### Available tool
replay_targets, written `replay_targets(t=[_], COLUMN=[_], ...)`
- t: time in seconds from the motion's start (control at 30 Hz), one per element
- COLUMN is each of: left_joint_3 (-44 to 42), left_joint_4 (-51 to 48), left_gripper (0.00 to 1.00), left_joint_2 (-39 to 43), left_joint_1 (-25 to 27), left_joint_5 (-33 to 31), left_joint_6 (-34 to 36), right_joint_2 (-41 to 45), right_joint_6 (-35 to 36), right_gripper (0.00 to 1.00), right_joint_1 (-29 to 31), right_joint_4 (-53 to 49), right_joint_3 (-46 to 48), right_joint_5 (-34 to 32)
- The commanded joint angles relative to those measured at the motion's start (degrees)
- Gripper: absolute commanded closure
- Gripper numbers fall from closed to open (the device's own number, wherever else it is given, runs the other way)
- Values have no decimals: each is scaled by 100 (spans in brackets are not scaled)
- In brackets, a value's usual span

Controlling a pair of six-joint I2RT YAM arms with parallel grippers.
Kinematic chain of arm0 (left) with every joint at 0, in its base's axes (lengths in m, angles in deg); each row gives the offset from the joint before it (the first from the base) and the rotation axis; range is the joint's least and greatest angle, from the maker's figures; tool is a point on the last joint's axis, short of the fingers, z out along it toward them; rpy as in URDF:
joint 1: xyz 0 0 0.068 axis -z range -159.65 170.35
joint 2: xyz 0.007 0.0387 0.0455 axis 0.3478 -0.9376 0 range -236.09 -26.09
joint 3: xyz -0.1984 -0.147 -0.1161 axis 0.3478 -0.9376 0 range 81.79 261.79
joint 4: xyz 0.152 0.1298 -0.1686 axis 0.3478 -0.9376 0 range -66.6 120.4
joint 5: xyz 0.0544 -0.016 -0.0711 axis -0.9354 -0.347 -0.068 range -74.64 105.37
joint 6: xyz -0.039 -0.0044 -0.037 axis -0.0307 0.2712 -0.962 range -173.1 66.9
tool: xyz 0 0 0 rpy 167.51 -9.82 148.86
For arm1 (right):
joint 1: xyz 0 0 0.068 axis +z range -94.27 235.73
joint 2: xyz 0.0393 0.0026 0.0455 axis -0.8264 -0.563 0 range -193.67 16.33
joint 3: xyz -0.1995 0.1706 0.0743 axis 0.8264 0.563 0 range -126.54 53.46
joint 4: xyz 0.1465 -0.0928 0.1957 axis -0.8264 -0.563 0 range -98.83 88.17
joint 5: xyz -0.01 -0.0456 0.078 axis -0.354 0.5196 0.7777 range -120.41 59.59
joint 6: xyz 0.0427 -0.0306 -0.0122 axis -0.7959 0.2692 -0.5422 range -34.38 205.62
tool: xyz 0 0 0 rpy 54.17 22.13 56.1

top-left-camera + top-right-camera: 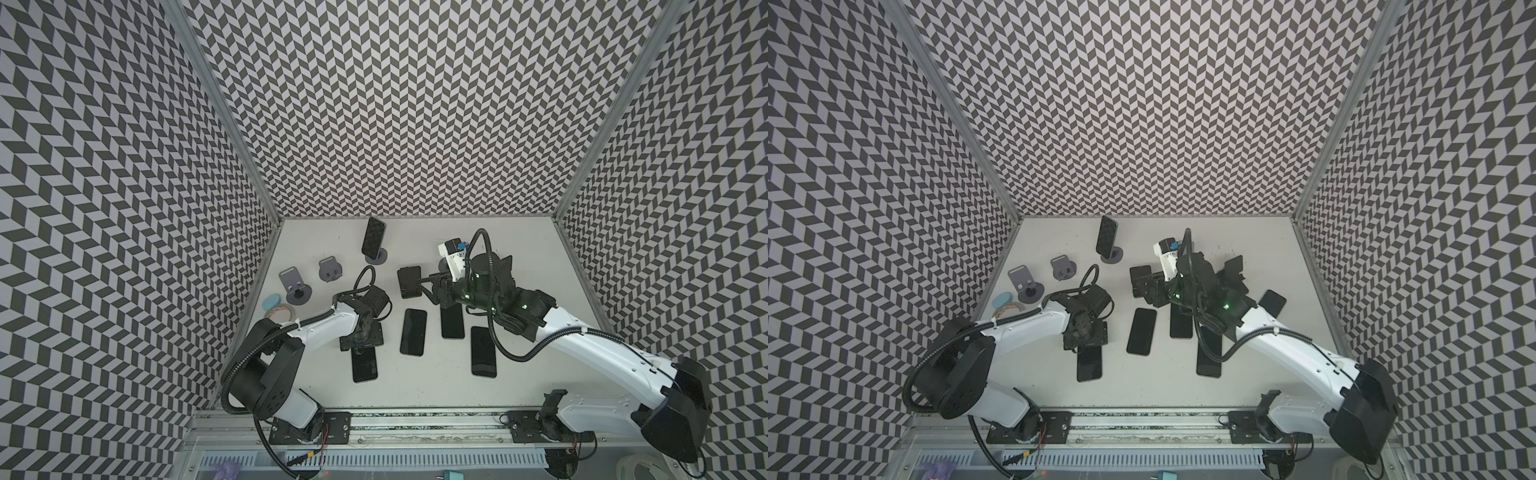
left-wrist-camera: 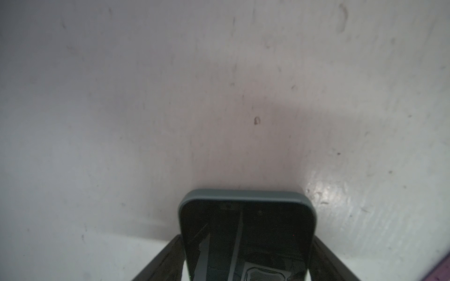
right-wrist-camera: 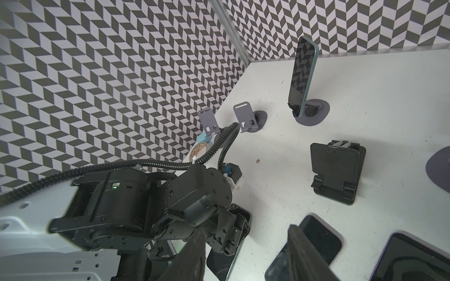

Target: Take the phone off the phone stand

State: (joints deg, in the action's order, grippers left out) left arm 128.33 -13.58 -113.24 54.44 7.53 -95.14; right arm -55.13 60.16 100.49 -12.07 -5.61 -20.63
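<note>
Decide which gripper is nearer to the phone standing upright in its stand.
Right. The right gripper hangs by the black folding stand, just front-right of the upright phone; the left gripper is farther forward, over a flat phone.

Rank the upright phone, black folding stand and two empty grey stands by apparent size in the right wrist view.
1. black folding stand, though nearest the camera.
2. upright phone.
3. two empty grey stands: too alike to rank.

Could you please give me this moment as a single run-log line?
left gripper: straddles flat phone on table, grip unclear | right gripper: open, empty, by black stand | pending: upright phone on grey stand
</note>
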Motion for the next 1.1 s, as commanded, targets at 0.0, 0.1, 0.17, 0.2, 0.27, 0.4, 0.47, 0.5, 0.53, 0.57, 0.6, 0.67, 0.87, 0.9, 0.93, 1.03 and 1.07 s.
replay_targets(t=[0.0, 0.1, 0.17, 0.2, 0.27, 0.4, 0.47, 0.5, 0.53, 0.57, 0.6, 0.67, 0.87, 0.9, 0.93, 1.03, 1.07], left_joint_3=[-93, -84, -75, -69, -48, 57, 227, 336, 444, 536, 651, 836, 1252, 1320, 1392, 1637, 1735], left_joint_4=[-13, -13, -26, -46, -66, -53, -160, -236, -301, -352, -420, -543, -779, -798, -797, -801, -772], left_gripper=[22, 22, 22, 21, 20, 13, 12, 12, 12, 12, 12, 12, 12, 12, 13, 13, 13], left_joint_2=[-47, -41, -14, 23, 106, 277, 302, 319, 367, 420, 510, 703, 1438, 1564, 1676, 1880, 1926], left_joint_1=[-24, -25, -25, -25, -25, -29, -31, -28, -30, -33, -33, -34, -51, -59, -78, -184, -266], left_joint_5=[-148, -135, -131, -131, -117, -169, -245, -286, -355, -402, -477, -608, -895, -953, -1020, -1149, -1182], left_joint_6=[-37, -57, -91, -130, -217, -357, -349, -332, -315, -298, -296, -291, -349, -341, -291, -18, 158], right_joint_2=[191, 204, 210, 202, 163, -59, -151, -197, -218, -235, -245, -252, -333, -350, -377, -489, -548], right_joint_6=[106, 120, 125, 120, 108, 86, 64, 47, 27, 12, -19, -73, -164, -178, -185, -197, -195], right_gripper=[47, 47, 47, 47, 47, 47, 46, 46, 45, 45, 45, 44, 44, 44, 44, 44, 44], right_joint_1=[-46, -63, -72, -72, -72, -72, -72, -72, -72, -72, -73, -72, -63, -63, -63, -63, -63], right_joint_4=[287, 276, 276, 285, 302, 243, 191, 153, 124, 89, 57, 5, -249, -274, -297, -381, -411], right_joint_3=[45, 53, 63, 62, 45, -183, -307, -357, -412, -448, -484, -541, -867, -924, -987, -1169, -1263], right_joint_5=[-55, -63, -58, -55, -15, 97, 125, 136, 147, 155, 164, 166, 77, 69, 68, 41, 38])
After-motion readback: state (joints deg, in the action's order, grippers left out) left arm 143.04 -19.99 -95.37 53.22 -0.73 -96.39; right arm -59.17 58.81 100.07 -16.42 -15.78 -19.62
